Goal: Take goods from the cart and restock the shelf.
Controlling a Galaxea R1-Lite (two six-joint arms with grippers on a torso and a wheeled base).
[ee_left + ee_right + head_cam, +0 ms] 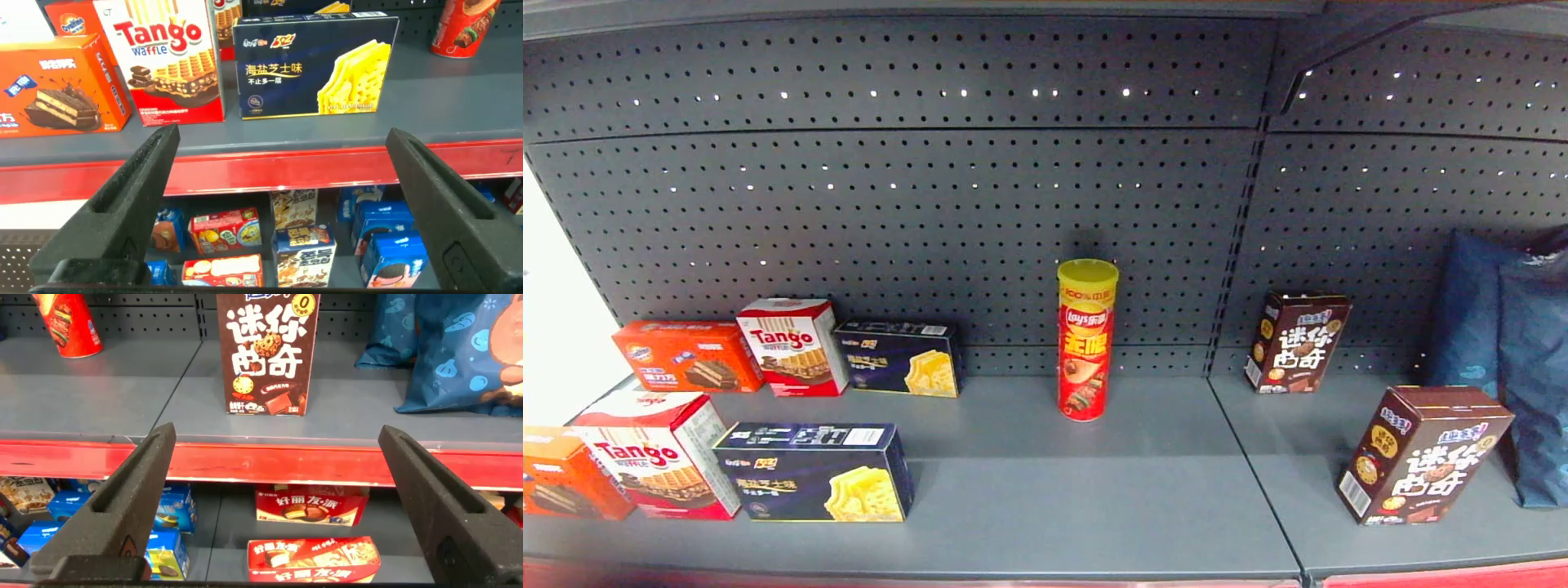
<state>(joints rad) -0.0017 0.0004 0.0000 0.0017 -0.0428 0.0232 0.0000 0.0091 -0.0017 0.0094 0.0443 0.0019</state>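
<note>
Both level with the shelf's [1045, 490] red front edge [261, 167], the left gripper [283, 137] and right gripper [278, 431] gape wide, holding nothing, facing a navy cracker box [315, 65] and a brown cookie box [268, 351]. Bare shelf floor flanks the chip can [1086, 339] standing between the boxes.

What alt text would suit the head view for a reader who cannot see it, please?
A tall red cylindrical crisp can with a yellow lid stands upright midway along a grey metal shelf. To its left lie two rows of orange, red-and-white and dark blue cardboard boxes; to its right, two brown cardboard boxes and dark blue bags.
</note>
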